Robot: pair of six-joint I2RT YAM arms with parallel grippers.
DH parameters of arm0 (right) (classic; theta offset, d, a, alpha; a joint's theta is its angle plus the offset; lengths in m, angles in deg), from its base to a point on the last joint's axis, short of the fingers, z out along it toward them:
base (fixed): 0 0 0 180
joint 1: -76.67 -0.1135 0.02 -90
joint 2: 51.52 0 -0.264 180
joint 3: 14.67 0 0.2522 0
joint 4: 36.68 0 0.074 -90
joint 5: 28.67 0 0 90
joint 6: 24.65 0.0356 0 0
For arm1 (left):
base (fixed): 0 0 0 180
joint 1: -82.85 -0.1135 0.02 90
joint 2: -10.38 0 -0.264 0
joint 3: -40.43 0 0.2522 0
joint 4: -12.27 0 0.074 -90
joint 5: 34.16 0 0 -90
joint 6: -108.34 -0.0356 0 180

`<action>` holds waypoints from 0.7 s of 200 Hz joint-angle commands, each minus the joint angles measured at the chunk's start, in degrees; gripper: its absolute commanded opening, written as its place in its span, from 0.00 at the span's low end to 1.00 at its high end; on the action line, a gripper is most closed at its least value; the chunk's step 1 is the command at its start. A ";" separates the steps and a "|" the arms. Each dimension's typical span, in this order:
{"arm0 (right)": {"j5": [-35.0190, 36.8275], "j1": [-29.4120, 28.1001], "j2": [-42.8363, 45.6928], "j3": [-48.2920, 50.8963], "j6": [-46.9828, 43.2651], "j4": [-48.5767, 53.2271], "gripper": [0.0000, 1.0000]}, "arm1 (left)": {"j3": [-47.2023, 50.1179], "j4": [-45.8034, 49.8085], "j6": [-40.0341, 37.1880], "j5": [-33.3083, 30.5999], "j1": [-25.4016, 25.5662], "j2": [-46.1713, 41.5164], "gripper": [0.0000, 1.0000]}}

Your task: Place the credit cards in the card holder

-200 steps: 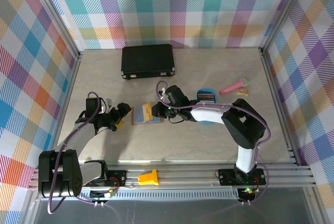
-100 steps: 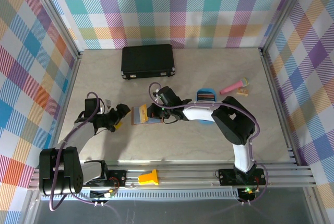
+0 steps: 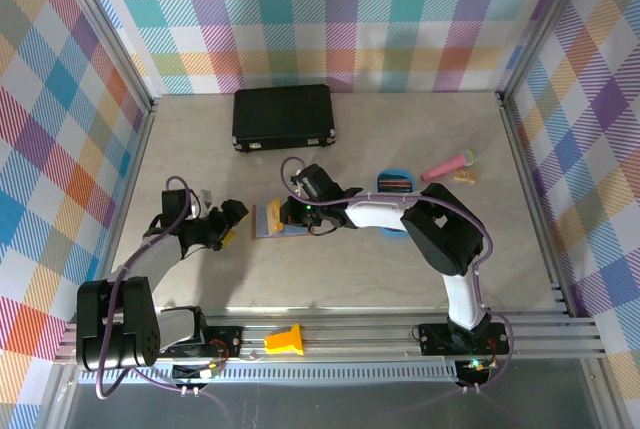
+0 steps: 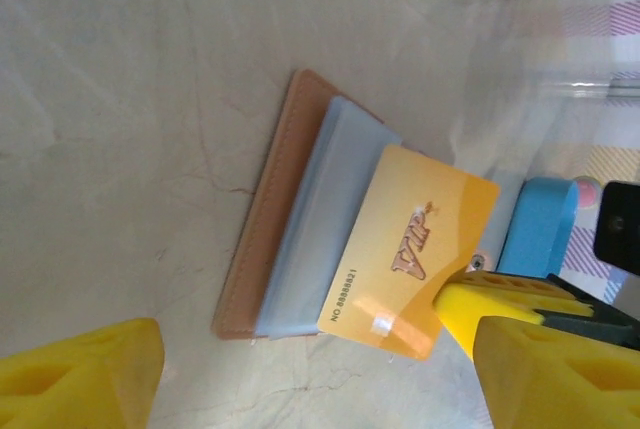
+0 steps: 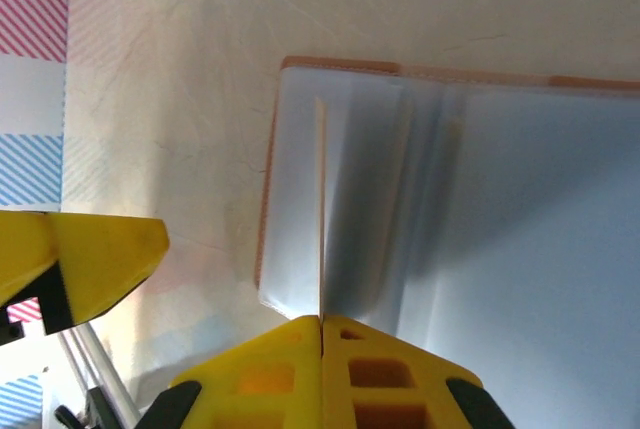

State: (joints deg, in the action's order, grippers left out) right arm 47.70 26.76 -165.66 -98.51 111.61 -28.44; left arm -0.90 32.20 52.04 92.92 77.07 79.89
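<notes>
The salmon-brown card holder (image 3: pixel 260 225) (image 4: pixel 268 219) lies open on the table, its bluish-grey pockets (image 5: pixel 520 229) facing up. An orange-yellow credit card (image 4: pixel 410 249) (image 3: pixel 273 217) lies slanted over the pockets. My right gripper (image 3: pixel 291 215) (image 5: pixel 322 321) is shut on its far end, and in the right wrist view the card (image 5: pixel 321 209) shows edge-on over the holder's left pocket. My left gripper (image 3: pixel 237 220) (image 4: pixel 310 394) stands open just left of the holder, with nothing between its fingers. More credit cards (image 3: pixel 395 184) lie in the blue tray.
The blue oval tray (image 3: pixel 397 173) (image 4: pixel 540 229) sits right of the holder, under the right arm. A large black case (image 3: pixel 283 116) lies at the back. A pink toy (image 3: pixel 447 164) rests at the right, and a yellow block (image 3: pixel 285 339) sits on the front rail.
My right gripper has carried the orange-yellow card leftward over the card holder. The left arm has stayed nearly in place beside the holder.
</notes>
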 commanded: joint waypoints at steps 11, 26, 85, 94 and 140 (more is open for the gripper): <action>4.92 0.31 5.18 2.83 1.73 1.18 0.00 | 0.42 -4.68 0.43 3.96 -0.61 0.57 0.74; 4.51 1.26 6.38 3.82 2.87 1.83 0.00 | 0.41 -5.12 0.41 4.39 -0.46 0.51 0.72; 3.20 3.27 7.08 5.63 3.40 0.96 0.00 | -0.33 -7.22 0.58 4.50 3.68 3.90 0.65; 2.98 3.42 6.71 5.59 3.40 0.64 0.00 | -0.53 -7.59 0.66 4.40 4.14 4.30 0.65; -1.16 3.77 3.62 4.17 4.38 -2.29 0.00 | -1.43 -10.12 1.00 4.68 5.78 7.01 0.64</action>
State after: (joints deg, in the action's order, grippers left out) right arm 49.28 30.54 -160.00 -93.57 114.58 -28.55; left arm -0.90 24.82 53.04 96.54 81.97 85.71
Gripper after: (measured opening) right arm 0.040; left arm 0.646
